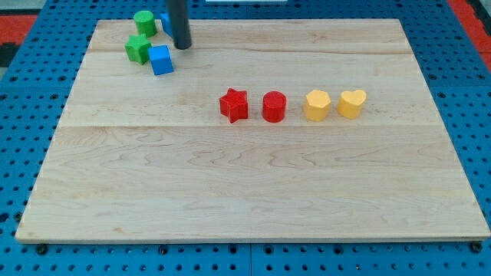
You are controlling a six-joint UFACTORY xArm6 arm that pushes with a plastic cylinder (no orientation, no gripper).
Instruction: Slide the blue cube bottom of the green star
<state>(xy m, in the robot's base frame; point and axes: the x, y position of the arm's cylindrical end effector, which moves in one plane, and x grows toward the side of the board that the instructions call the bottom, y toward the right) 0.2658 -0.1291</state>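
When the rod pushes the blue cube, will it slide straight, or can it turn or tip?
The blue cube has flat faces and sits low on the smooth wooden board, so it will probably slide, not roll or tip. An off-centre push would likely turn it. My tip is just above-right of it, and the green star touches its left, so it may nudge that.

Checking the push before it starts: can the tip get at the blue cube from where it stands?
Probably yes. My tip stands just up and right of the blue cube with bare board between them. The green star touches the cube's left side, away from the approach.
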